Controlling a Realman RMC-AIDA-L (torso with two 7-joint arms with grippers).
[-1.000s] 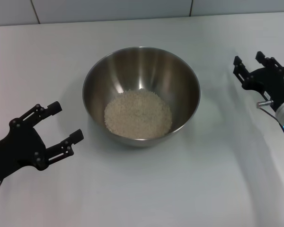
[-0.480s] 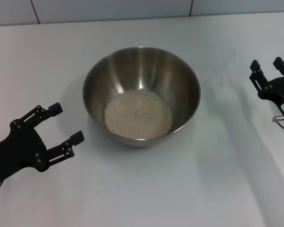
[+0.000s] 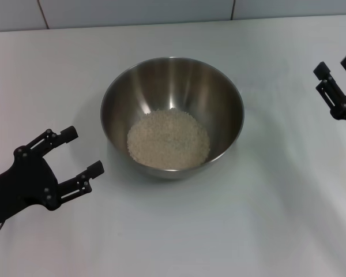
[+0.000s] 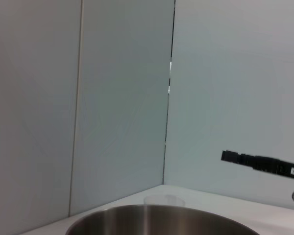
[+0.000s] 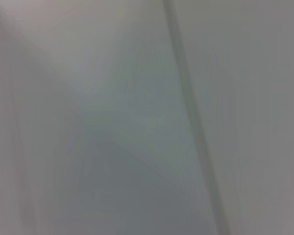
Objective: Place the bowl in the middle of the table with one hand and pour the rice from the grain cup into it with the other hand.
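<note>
- Item: large round stainless-steel mixing bowl, shiny brushed inside. We log it standing upright at the middle of the plain white smooth tabletop, with neither gripper touching it.
- Item: off-white rice, a pale granular heap on the bowl's floor. We see no grains on the tabletop around the bowl.
- Item: small clear plastic grain cup. We make it out only faintly in the left wrist view, upright on the tabletop beyond the bowl's far rim; we cannot tell whether anything remains in it.
- Item: black two-pronged left gripper, near the tabletop's left edge, beside the bowl but apart from it, prongs spread and holding nothing.
- Item: black two-pronged right gripper, at the tabletop's right edge, well apart from the bowl, prongs parted and empty.
- Step in hand, as we judge it: placing and pouring look done; what remains is clearing both arms.
- Handling note: we would draw each arm outward and up, away from the bowl's rim, since a light steel bowl slides readily on a smooth top and a knock could spill the rice.
- Handling note: we would leave both sets of prongs parted, as there is nothing to carry.
</note>
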